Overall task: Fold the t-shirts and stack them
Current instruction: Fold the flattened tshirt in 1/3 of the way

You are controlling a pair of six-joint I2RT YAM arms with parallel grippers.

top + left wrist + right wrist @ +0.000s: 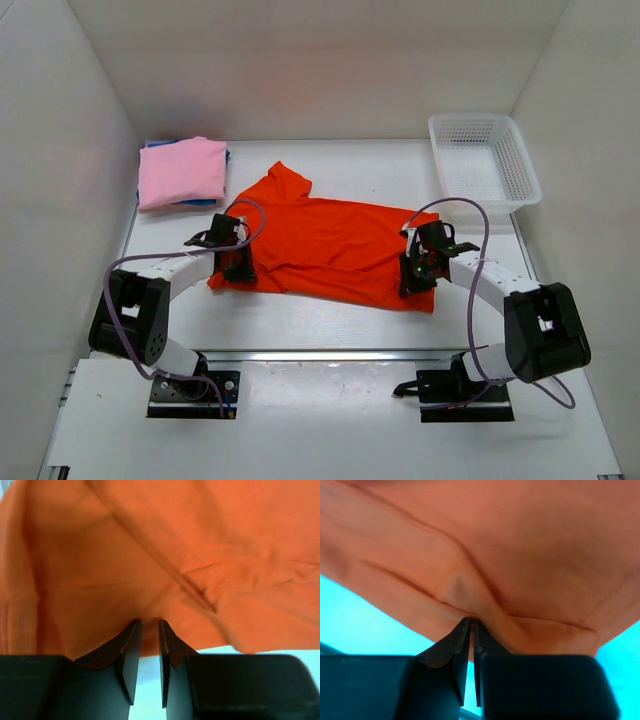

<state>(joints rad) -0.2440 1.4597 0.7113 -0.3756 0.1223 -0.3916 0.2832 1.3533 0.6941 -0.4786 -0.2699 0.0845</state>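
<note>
We have the orange-red t-shirt (330,245) spread across the middle of the table (330,325), one sleeve pointing to the far side and an arm at each end of its near edge. The left gripper (238,262) has its jaws narrowly apart over the shirt near its edge; it is not yet pinching the cloth. The right gripper (415,275) is almost closed, its fingertips (461,639) biting a small pucker of the same shirt. The pink t-shirt (180,172) lies folded at the far left on top of the blue t-shirt (222,155) (only a blue rim shows), well apart from both grippers.

Our worry is the grip itself. The right gripper's bite sits near the hem, so the cloth could slip free once the arms lift or pull; on the left, the jaws have yet to close. If one side lets go, the fold goes skew. We also cannot tell how many layers the right pinch holds; a single layer would let the rest sag and bunch. An uneven lift would give a crooked crease, and the far sleeve could tuck under.

As for writing, we read none: no print or tag on the shirts, and nothing on the white mesh basket (470,120) or on the arms.
</note>
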